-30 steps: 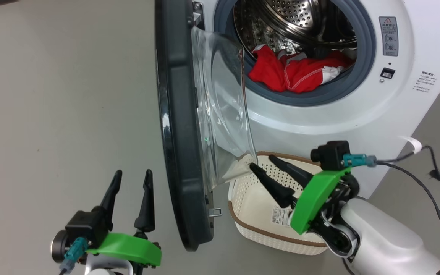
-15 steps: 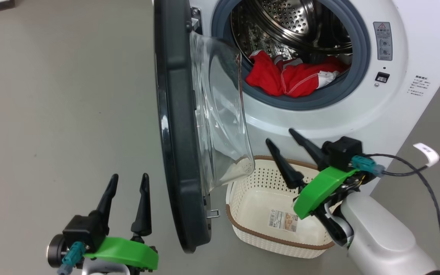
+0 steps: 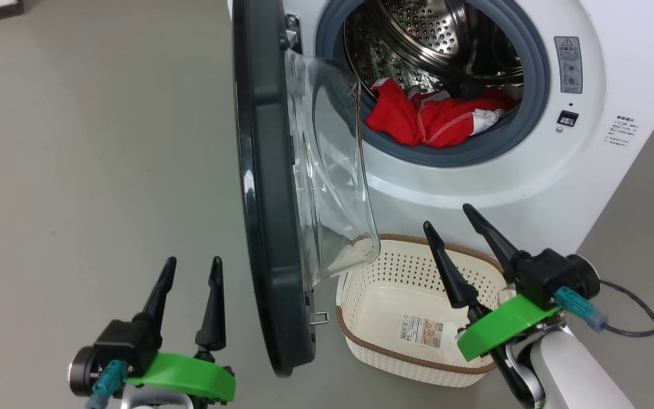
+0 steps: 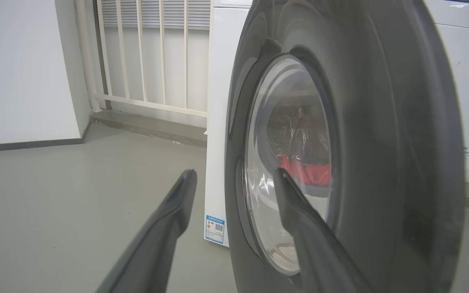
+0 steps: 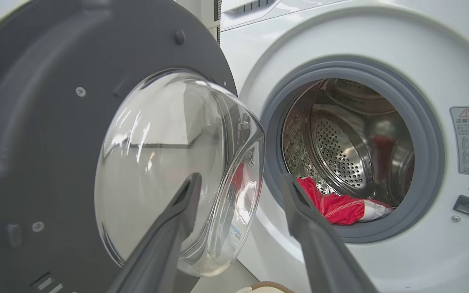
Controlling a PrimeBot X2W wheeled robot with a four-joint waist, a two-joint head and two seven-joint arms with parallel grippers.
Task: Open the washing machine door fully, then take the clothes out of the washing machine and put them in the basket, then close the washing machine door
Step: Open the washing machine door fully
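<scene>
The washing machine door (image 3: 264,199) stands swung out edge-on, its clear glass bowl (image 3: 332,170) bulging toward the machine. Red clothes (image 3: 435,116) with white trim lie at the front of the steel drum (image 3: 446,34) of the white washing machine (image 3: 531,187). The cream basket (image 3: 401,267) sits on the floor below the opening, holding no clothes. My right gripper (image 3: 448,217) is open above the basket's right side, fingers pointing up at the opening; its wrist view shows the clothes (image 5: 340,205) ahead. My left gripper (image 3: 193,261) is open, left of the door's outer face (image 4: 381,142).
Grey floor (image 3: 88,170) spreads wide to the left of the door. A black cable (image 3: 639,329) with a white tag trails from my right wrist at the lower right. A white wall and a railing (image 4: 145,61) stand behind the machine.
My right gripper rose a little above the basket, then shifted right and turned its fingers more upright toward the drum opening. The left gripper, door, clothes and basket stayed put.
</scene>
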